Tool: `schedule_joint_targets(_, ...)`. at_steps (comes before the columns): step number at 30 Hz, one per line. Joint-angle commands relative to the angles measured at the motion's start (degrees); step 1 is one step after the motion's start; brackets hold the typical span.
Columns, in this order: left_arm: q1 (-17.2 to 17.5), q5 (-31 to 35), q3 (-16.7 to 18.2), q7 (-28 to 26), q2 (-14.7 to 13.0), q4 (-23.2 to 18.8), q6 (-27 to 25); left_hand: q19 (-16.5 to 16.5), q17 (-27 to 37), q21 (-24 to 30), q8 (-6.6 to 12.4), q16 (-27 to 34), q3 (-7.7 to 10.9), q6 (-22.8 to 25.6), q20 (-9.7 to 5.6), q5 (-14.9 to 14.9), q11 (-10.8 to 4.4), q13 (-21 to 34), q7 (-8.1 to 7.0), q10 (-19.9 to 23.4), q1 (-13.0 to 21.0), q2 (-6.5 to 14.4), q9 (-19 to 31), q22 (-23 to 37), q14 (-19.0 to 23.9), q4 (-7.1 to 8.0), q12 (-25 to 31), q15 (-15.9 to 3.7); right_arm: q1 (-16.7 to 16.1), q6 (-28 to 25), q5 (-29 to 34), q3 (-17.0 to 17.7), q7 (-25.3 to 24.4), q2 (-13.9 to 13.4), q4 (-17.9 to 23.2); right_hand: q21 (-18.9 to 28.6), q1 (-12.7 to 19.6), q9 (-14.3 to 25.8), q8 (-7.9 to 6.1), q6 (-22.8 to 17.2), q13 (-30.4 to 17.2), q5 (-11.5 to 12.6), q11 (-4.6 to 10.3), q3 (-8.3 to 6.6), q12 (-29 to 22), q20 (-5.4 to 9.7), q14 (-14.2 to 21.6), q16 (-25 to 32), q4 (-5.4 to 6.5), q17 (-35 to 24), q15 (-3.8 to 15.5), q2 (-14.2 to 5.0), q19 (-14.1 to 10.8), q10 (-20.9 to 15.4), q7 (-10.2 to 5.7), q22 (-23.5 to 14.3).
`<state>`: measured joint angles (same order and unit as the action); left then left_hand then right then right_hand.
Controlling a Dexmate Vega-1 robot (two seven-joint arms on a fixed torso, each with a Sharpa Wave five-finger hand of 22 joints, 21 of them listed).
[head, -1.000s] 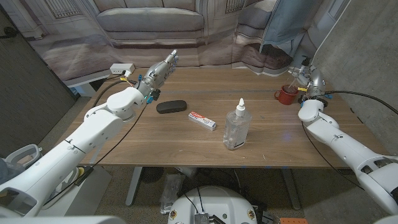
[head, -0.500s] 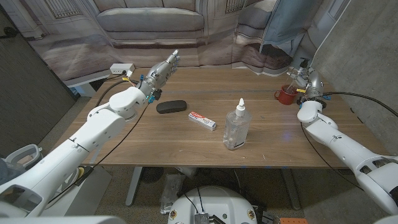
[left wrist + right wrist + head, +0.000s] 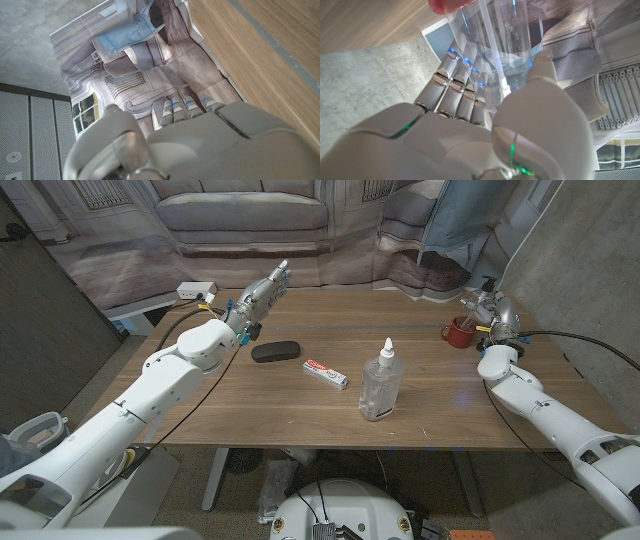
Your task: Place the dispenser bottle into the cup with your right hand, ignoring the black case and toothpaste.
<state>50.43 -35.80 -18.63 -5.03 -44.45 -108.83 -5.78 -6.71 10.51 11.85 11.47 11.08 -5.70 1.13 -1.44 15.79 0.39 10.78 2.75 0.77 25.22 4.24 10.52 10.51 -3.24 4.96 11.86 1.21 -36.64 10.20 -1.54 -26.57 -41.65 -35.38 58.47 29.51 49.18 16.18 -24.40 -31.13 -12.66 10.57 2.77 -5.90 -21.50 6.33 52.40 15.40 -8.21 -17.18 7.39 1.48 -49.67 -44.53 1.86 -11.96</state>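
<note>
Bare table (image 3: 440, 395) lay between bottle (image 3: 381, 385) and red cup (image 3: 461, 333); toothpaste (image 3: 326, 373) and black case (image 3: 275, 351) sat left of the bottle.

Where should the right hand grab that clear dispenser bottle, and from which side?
Probably around the wide clear body of the dispenser bottle, from the robot's right: it stands upright, its nozzle is thin, and the toothpaste lies on its left. The right hand is by the cup.

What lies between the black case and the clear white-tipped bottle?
The toothpaste, apart from both the black case and the bottle, as the head view shows.
</note>
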Motion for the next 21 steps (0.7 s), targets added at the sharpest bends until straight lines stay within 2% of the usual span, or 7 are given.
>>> schedule_joint_targets(1,-0.9,0.3,-0.8,0.9,0.5,0.8,0.4,-0.6,0.2,-0.1,-0.05,-0.2,-0.38,0.0,0.08,0.3,0.22,0.2,0.15,0.3,0.2,0.4,0.3,0.2,-0.5,0.16,0.0,-0.03,-0.3,-0.4,0.0,-0.2,0.1,0.0,0.3,0.2,4.8,0.2,-0.01,-10.4,-0.3,0.3,4.93,-3.04,0.2,5.09,-0.4,-0.1,1.61,-0.1,5.14,-8.69,0.6,-4.9,-9.88,-0.1)
schedule_joint_targets(21,-0.8,0.8,-1.3,0.7,1.0,1.1,0.8,-0.6,0.2,0.0,-0.04,-0.2,-0.55,0.0,0.08,0.3,0.28,0.2,0.09,0.3,0.3,0.5,0.3,0.2,-0.5,0.17,0.0,-0.13,2.0,2.9,0.3,-1.8,0.2,1.8,-5.1,0.4,4.7,0.1,0.13,-10.5,-0.4,0.4,4.87,-3.03,0.4,5.19,-1.1,-0.6,1.65,0.1,5.19,-8.64,0.6,-4.9,-9.94,-0.1)
